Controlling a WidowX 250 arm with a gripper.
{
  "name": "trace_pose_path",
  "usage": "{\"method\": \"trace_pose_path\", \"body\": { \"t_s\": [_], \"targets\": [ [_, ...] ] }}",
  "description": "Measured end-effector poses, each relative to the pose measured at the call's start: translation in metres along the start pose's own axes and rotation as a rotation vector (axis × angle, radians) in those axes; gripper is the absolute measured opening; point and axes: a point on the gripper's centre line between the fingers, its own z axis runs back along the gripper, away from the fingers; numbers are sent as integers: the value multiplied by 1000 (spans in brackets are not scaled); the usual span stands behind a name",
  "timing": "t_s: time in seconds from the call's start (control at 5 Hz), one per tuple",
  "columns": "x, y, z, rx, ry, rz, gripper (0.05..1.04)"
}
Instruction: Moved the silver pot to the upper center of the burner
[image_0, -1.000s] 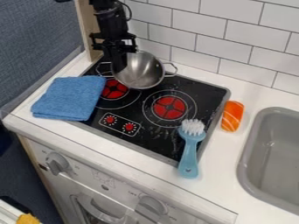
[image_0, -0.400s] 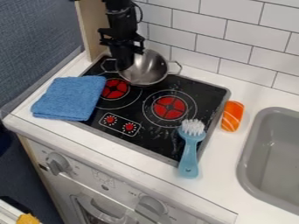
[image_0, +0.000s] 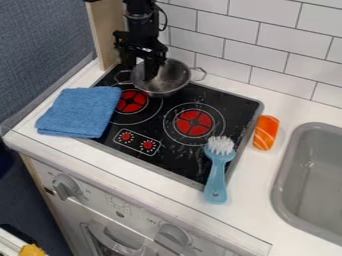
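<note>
Silver metal pot (image_0: 176, 80), at the rear left of the black stove top (image_0: 234, 107), behind a red burner (image_0: 131, 101); handle-to-handle axis roughly left to right. The single arm's black gripper (image_0: 151, 76) overlaps the pot's left interior, most of the bowl lying rightward; whether its jaws are apart or clamped cannot be told. Folded blue cloth (image_0: 79, 113), left; white-tiled wall (image_0: 230, 47), behind.

The black two-finger gripper (image_0: 149, 75) hangs over the round silver metal pot (image_0: 167, 79) at the back of the flat black stovetop (image_0: 153, 134). A folded blue cloth (image_0: 79, 112) overlaps the left edge; a light-blue, white-bristled brush (image_0: 217, 170) lies across the right.
</note>
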Motion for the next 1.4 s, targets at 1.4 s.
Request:
{"method": "trace_pose_path", "body": {
  "t_s": [1.4],
  "targets": [
    [-61,-120,93,32,-139,115,1001]
  ]
}}
